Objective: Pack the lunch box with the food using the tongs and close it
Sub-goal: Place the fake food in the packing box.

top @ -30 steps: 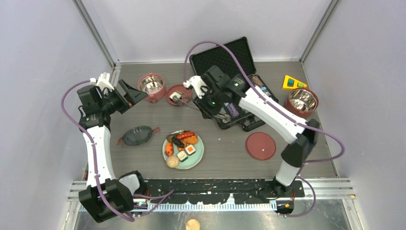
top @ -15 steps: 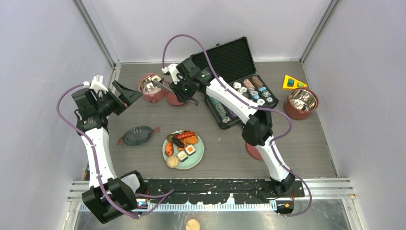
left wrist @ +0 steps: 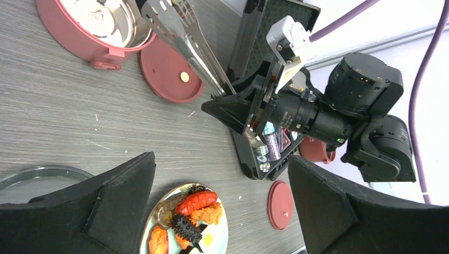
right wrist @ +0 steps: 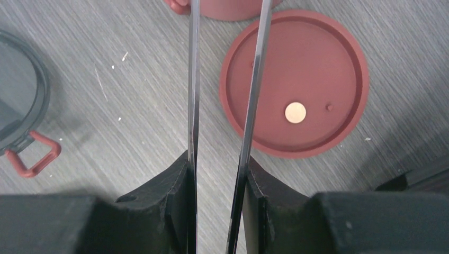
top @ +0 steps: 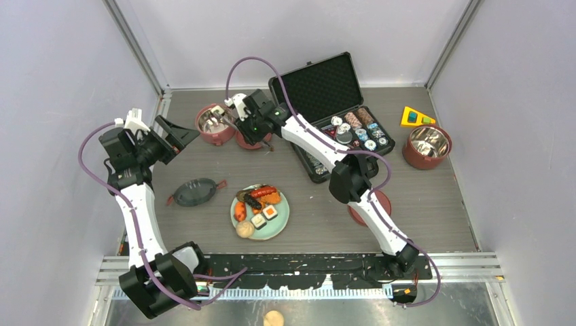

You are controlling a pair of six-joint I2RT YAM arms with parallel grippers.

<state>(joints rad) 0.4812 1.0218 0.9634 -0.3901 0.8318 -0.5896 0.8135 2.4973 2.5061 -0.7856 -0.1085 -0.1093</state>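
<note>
Right wrist view has the right gripper (right wrist: 217, 169) half-closed on the slim silver metal tongs (right wrist: 192, 106), their tips ahead of it at the maroon steel-lined bowl tier (left wrist: 69, 37); they look light, springy and slick, best pinched across both arms, while the left gripper (left wrist: 220, 159) gapes wide and empty.

Tongs (left wrist: 186, 45) hang over the bowl tier (left wrist: 74, 42), inner lid (left wrist: 164, 74) just right of it

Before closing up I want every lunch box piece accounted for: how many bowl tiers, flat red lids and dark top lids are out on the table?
Bowl tiers: 2
Flat red lids: 2
Dark top lid: 1
Total: 5
</note>
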